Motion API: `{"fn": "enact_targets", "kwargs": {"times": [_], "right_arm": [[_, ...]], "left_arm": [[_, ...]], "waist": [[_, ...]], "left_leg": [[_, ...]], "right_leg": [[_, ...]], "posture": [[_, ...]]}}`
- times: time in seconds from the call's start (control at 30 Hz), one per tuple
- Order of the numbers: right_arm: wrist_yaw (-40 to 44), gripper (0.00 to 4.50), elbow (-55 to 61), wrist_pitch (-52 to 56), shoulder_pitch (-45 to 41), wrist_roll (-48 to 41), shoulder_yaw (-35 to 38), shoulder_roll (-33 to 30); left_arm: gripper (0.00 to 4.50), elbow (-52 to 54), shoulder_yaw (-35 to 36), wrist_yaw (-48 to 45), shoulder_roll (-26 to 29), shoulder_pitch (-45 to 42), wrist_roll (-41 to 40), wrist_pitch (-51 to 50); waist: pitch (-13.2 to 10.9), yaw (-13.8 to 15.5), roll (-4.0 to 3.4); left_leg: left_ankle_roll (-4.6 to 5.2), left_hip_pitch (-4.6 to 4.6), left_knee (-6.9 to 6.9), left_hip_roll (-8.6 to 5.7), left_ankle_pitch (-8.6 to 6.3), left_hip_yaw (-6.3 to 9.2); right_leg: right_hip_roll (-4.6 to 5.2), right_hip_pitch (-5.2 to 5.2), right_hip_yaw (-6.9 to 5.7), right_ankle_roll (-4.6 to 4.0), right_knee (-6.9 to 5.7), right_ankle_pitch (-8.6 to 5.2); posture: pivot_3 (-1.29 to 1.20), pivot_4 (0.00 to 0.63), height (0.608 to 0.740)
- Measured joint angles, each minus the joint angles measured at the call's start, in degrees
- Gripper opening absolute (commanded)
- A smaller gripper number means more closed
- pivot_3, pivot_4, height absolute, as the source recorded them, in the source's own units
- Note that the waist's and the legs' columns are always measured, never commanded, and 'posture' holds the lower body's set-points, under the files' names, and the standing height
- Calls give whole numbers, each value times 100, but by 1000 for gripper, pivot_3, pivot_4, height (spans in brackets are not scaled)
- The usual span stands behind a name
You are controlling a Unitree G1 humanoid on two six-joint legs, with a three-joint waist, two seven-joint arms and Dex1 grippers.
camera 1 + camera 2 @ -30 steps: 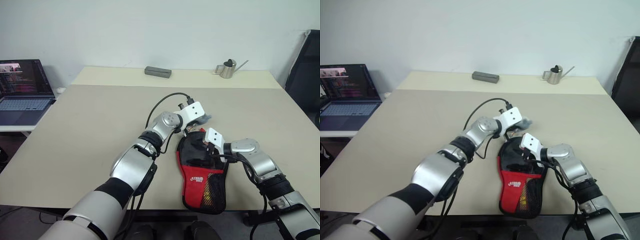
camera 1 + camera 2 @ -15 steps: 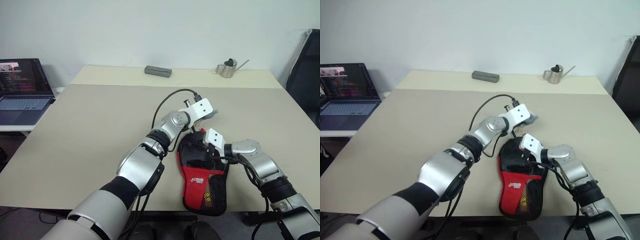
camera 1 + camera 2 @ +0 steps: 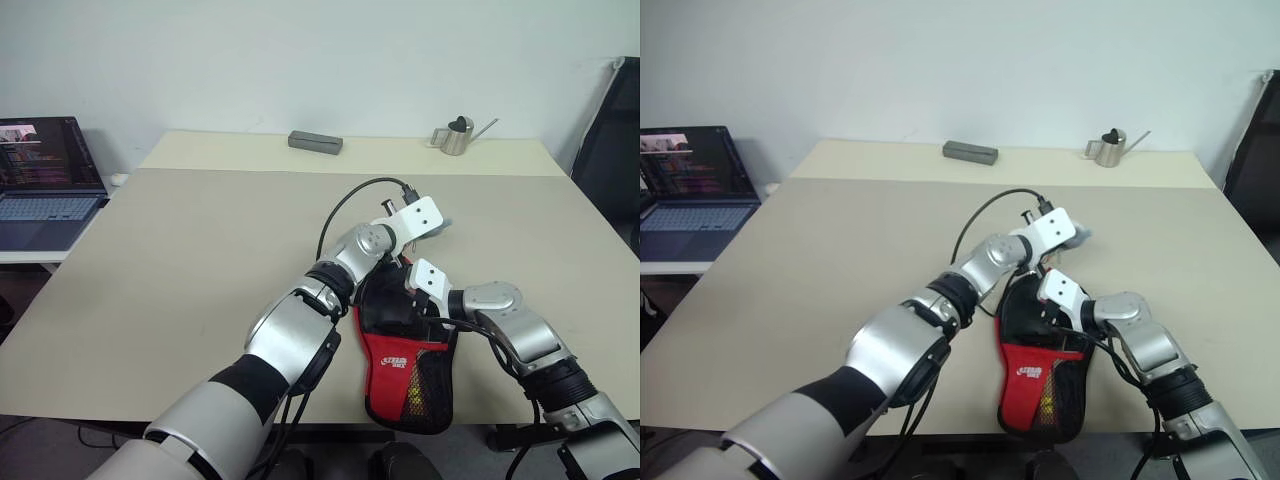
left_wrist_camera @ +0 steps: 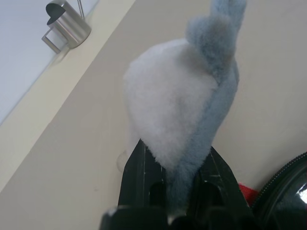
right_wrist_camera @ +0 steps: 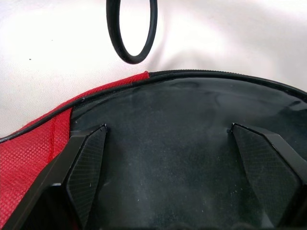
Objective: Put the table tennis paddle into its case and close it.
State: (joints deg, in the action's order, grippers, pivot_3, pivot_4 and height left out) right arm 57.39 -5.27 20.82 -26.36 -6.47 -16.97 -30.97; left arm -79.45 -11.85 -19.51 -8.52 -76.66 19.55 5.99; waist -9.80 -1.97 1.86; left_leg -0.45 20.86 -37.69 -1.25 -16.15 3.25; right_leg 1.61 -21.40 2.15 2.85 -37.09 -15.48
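Observation:
The case, black fabric above a red lower part with a mesh pocket, lies near the table's front edge. A smooth dark face forms the case's upper cover; the table tennis paddle is not in view. My right gripper is open, its two fingers spread over that dark face just inside the zip edge. My left gripper hovers just beyond the case's top, shut on a small pale grey-blue soft lump, which it holds off the table.
The beige table holds a grey flat box and a small metal watering can at its far edge. A laptop stands on a side table at the left. A black chair stands at the right. A black cable loop hangs above the case.
My left gripper has carried the soft lump to the right and slightly up, away from the case's top. The right gripper and the case have stayed put.

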Motion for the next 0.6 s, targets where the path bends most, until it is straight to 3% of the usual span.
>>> {"fn": "enact_targets", "kwargs": {"times": [0.07, 0.37, 0.6], "right_arm": [[0, 4500, 5, 11, 0, 0, 0, -1], [4, 4500, -7, 14, -11, 0, 0, 3], [48, 4500, -130, 13, -85, 3, -2, 48]], "left_arm": [[182, 0, 69, -93, -4, -13, -44, -59], [3295, 3, 245, -501, -7, -17, -160, -67], [3295, 30, 572, -921, 42, -118, -445, -23]], "waist": [[0, 0, 0], [0, -2, -1], [1, -11, -2]], "left_leg": [[0, 0, 0, 0, 0, 0], [-1, 0, 0, 0, -1, 0], [-1, -3, 0, 1, -1, -1]], "right_leg": [[-1, 0, 0, 0, 1, 0], [-2, 0, -1, 0, 0, 0], [-4, 0, 0, 0, -1, 0]], "posture": [[0, 150, 740], [0, 150, 740], [0, 150, 740]]}}
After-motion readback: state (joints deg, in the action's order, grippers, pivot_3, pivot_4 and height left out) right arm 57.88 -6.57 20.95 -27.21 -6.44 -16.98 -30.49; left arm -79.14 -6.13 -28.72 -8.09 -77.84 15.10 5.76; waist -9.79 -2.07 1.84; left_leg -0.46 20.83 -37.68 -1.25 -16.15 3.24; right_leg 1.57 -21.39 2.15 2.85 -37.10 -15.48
